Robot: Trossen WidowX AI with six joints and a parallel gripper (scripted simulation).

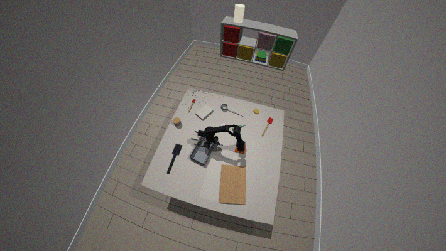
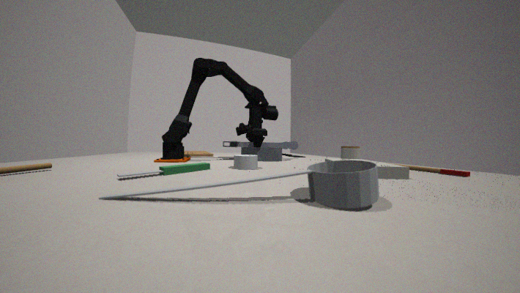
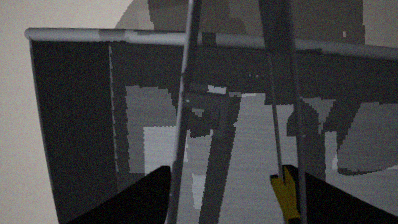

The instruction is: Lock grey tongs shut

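Observation:
The grey tongs (image 2: 280,144) (image 3: 183,90) lie level across the roasting tin (image 1: 198,162) (image 2: 271,155) (image 3: 150,36), hinge end toward the arm's base, tips on the far side. Their two arms stand apart. My gripper (image 2: 258,146) (image 3: 225,174) points down over the tin, half closed, with one finger against the outer side of each tong arm. A small yellow piece (image 3: 285,197) shows beside the right finger. The hinge is out of the wrist view. In the top view my arm hides most of the tongs. The wooden board (image 1: 232,185) (image 2: 199,154) carries nothing.
A black spatula (image 1: 177,149) lies left of the tin. A white cylinder (image 2: 245,162) and a green-handled tool (image 2: 184,168) stand and lie behind the arm. A long-handled pan (image 1: 224,107) (image 2: 344,188), a pale box (image 1: 204,112) and a wood-topped jar (image 1: 176,121) are farther back.

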